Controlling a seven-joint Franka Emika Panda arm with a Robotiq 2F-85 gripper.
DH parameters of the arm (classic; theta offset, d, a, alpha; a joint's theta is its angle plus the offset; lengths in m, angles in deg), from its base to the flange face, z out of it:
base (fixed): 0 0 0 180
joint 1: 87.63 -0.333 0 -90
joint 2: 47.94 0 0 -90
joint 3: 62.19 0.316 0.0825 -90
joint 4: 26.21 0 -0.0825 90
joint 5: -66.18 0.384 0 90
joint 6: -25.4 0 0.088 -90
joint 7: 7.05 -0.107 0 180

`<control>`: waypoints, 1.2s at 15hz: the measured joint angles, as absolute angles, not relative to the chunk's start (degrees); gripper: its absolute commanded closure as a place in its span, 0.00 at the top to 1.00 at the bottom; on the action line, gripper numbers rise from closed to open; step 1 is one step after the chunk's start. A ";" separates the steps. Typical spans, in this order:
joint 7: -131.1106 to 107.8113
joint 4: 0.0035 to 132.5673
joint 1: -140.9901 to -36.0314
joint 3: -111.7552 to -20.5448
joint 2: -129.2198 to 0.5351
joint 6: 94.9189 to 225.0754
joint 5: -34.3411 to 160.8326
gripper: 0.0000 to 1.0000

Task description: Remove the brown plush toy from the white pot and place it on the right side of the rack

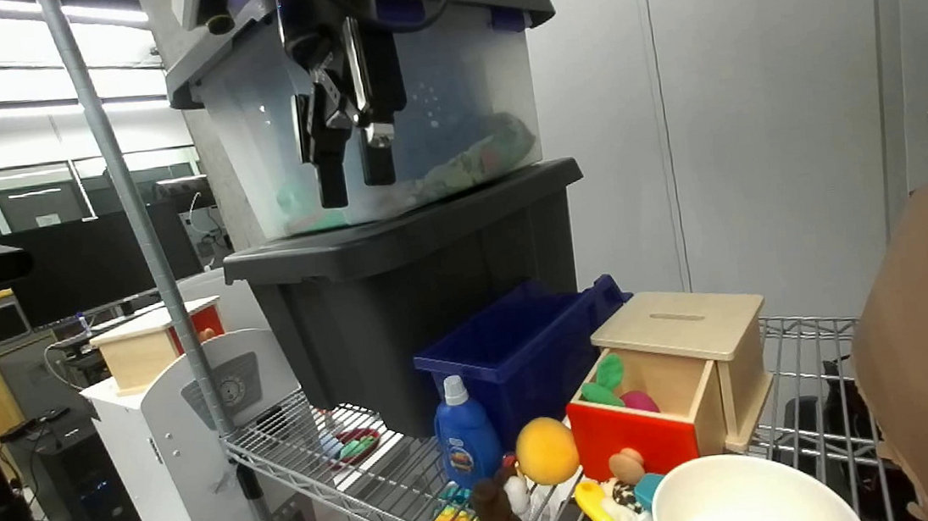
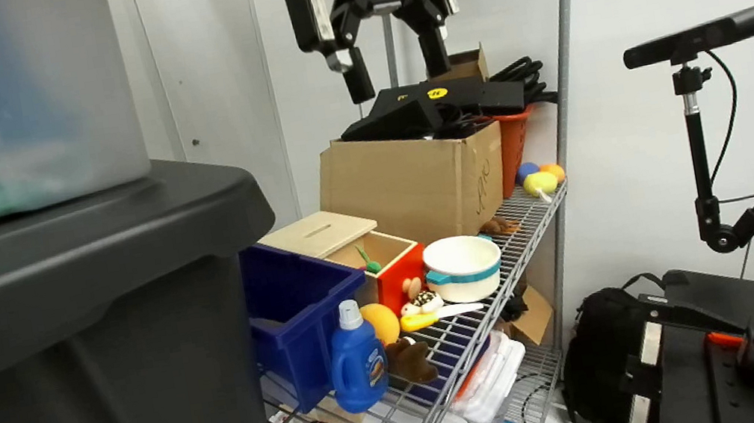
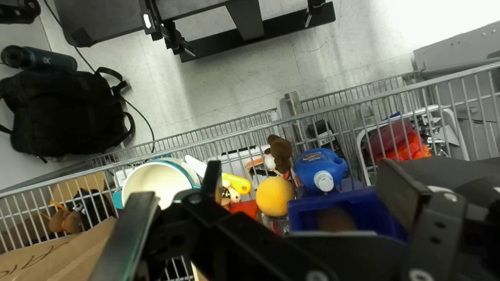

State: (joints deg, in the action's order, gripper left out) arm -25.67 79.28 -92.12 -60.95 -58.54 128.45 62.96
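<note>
High above the silver wire rack (image 1: 342, 495), my gripper (image 1: 356, 181) hangs with its fingers spread and nothing between them; its jaws also stand apart in the wrist view (image 3: 299, 166). The white pot (image 2: 462, 258), with a teal band, sits upright on the rack beside the red drawer front. Its visible inside shows nothing in it; a finger covers part of the pot (image 3: 158, 183) in the wrist view. An orange-brown fuzzy lump, apparently the brown plush toy (image 3: 64, 220), lies on the rack bars outside the pot, also visible behind the pot in an exterior view (image 2: 498, 225).
Along the rack stand a blue bottle (image 2: 358, 362), an orange ball (image 1: 547, 451), a dark brown plush (image 2: 412, 361), a yellow-handled knife (image 2: 431, 317), a blue bin (image 2: 294, 308) and a wooden box (image 1: 678, 321). Stacked grey bins (image 1: 431, 272) and a cardboard box (image 2: 409, 176) rise high.
</note>
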 measured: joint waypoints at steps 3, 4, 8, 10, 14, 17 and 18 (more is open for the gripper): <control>-26.82 79.29 -92.62 -60.91 -58.07 128.10 62.96 1.00; -27.14 79.30 -92.74 -60.90 -57.88 127.96 62.96 1.00; -28.04 79.42 -92.85 -60.76 -57.10 127.62 62.95 1.00; -28.57 79.67 -92.86 -60.54 -56.74 127.61 62.95 1.00; -30.30 81.30 -93.10 -59.83 -55.46 127.61 62.95 1.00; -31.33 82.61 -93.13 -59.37 -54.34 127.61 62.95 1.00; -31.45 82.92 -93.13 -59.31 -54.06 127.61 62.95 1.00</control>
State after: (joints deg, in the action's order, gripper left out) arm -31.45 82.92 -93.13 -59.31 -54.06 127.61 62.95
